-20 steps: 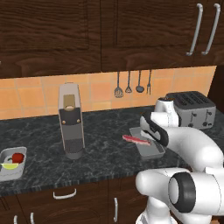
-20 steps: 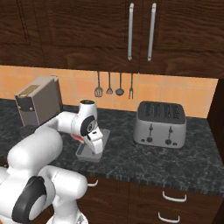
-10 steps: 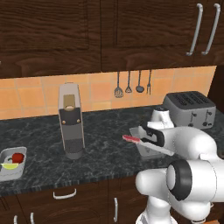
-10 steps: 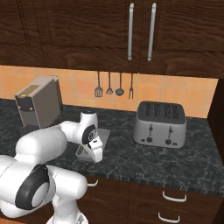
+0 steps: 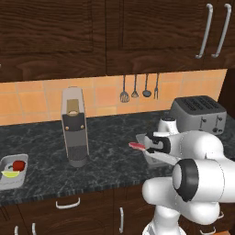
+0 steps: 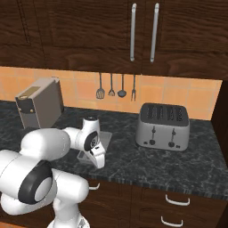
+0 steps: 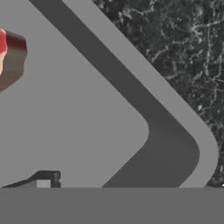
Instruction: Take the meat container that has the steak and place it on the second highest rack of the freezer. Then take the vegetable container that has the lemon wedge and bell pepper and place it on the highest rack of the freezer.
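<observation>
The meat container point(image 5: 151, 159) is a shallow grey tray on the dark counter, right of centre. The red steak point(image 5: 136, 146) pokes out over its left rim. My gripper point(image 7: 133, 181) is down at the tray, open. One dark fingertip point(image 7: 48, 177) stands inside the tray, and the tray's rounded corner wall point(image 7: 175, 144) runs between the jaws. A red end of the steak point(image 7: 11, 46) lies at the hand view's top left. In the right base view the hand point(image 6: 95, 151) covers the tray's point(image 6: 106, 137) near side. The vegetable container point(image 5: 13, 179) sits far left with the lemon wedge point(image 5: 8, 173) and bell pepper point(image 5: 18, 165). The freezer is out of view.
A tall grey coffee machine point(image 5: 75, 128) stands between the two trays. A silver toaster point(image 5: 198, 114) sits at the back right. Utensils point(image 5: 140, 89) hang on the tiled wall under dark cabinets. The counter's front edge runs just below the meat tray.
The hand has dropped onto the meat tray while the elbow swung forward and low. Both trays stay where they were.
</observation>
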### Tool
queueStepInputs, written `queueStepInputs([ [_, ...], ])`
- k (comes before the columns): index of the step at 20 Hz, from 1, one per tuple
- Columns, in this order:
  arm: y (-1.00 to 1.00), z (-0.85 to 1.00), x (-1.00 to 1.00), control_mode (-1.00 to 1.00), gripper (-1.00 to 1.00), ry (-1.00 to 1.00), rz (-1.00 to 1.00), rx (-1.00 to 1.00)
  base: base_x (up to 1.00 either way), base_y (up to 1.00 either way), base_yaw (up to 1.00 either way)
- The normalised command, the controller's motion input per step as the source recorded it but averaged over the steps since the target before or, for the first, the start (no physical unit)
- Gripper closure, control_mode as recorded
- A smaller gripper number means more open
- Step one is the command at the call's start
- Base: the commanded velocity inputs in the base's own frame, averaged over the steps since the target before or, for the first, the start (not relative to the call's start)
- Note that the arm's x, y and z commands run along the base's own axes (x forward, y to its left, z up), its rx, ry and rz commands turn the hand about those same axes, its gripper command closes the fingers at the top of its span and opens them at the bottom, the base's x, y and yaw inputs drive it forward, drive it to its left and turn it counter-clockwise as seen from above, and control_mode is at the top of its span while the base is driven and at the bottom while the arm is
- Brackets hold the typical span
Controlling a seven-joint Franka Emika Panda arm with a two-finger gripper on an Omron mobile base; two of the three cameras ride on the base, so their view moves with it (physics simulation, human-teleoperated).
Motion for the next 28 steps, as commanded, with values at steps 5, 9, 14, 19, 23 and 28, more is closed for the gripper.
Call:
queueStepInputs([
  [5,0.00,0.00,0.00,-1.00,-1.00,0.00,0.00,0.00,0.00,0.00,0.00],
  [9,0.00,0.00,0.00,-1.00,1.00,0.00,0.00,0.00,0.00,0.00,0.00],
  [14,0.00,0.00,0.00,-1.00,1.00,0.00,0.00,0.00,0.00,0.00,0.00],
  [19,0.00,0.00,-0.01,-1.00,1.00,0.00,0.00,0.00,0.00,0.00,0.00],
  [23,-0.02,0.00,-0.05,-1.00,1.00,0.01,0.00,0.00,0.00,0.00,0.00],
  [28,-0.02,0.38,-0.16,-1.00,1.00,0.00,-0.14,0.00,0.00,0.00,0.00],
])
